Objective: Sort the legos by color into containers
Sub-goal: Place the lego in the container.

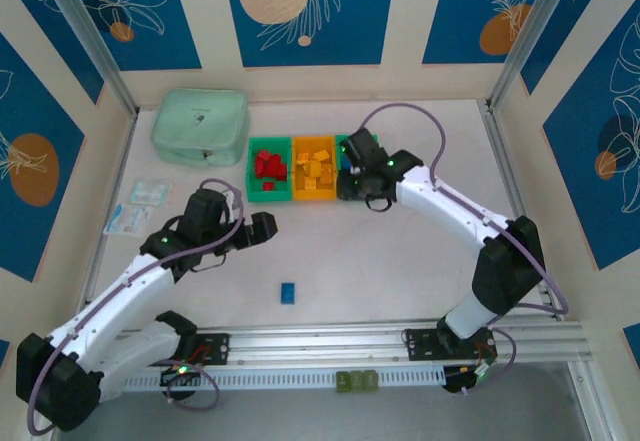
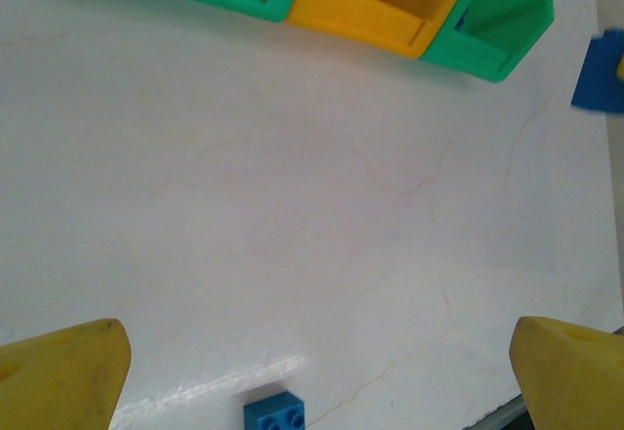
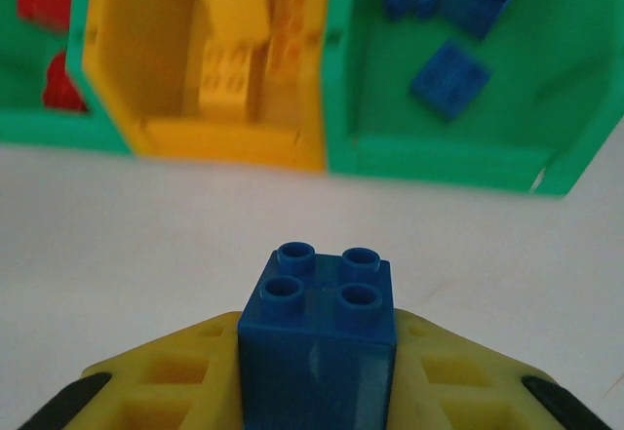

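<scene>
Right gripper (image 3: 317,396) clamped on blue brick (image 3: 317,328) before right-hand green bin (image 3: 439,162) — left gripper (image 2: 314,376) spread wide, empty.

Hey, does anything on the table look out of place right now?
One loose blue brick lies alone on the bare table, toward its near edge and well apart from the three bins, where the others are sorted by colour. The right gripper is shut on a second blue brick in front of the bins.

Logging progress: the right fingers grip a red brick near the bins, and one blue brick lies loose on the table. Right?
The brick in the right fingers is blue, not red, as the right wrist view shows. One blue brick does lie loose on the table.
</scene>
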Action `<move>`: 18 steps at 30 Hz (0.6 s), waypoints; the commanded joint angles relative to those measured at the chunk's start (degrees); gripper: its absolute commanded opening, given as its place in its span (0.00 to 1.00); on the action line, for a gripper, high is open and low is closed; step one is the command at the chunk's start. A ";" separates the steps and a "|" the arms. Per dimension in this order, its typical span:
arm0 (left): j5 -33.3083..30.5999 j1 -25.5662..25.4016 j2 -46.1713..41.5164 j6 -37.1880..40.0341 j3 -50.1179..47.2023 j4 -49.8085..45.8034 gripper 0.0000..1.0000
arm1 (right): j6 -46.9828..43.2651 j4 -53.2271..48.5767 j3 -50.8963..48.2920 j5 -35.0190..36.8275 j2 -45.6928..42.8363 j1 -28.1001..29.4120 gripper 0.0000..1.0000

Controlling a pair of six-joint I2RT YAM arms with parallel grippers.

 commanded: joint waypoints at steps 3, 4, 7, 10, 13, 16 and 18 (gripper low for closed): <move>2.23 0.36 4.19 1.61 4.55 5.89 0.99 | -7.25 1.14 8.04 1.48 9.15 -5.78 0.33; 2.72 0.28 5.29 1.64 5.14 6.75 0.99 | -8.12 0.59 10.58 1.32 11.51 -6.63 0.33; 3.58 0.19 8.02 1.30 6.58 8.83 0.99 | -9.85 -1.02 15.87 3.78 16.98 -7.84 0.33; 3.88 0.10 10.38 1.21 7.32 10.52 0.99 | -9.85 -0.46 17.42 4.25 20.13 -9.02 0.33; 4.25 0.10 12.36 1.19 7.85 11.21 0.99 | -9.33 0.02 17.41 4.96 22.32 -9.96 0.33; 4.51 0.10 13.63 1.19 7.86 11.66 0.99 | -9.25 0.24 17.78 4.71 24.17 -10.93 0.36; 4.75 0.09 14.17 1.29 8.04 11.52 0.99 | -9.25 -0.08 18.13 5.21 24.45 -11.03 0.43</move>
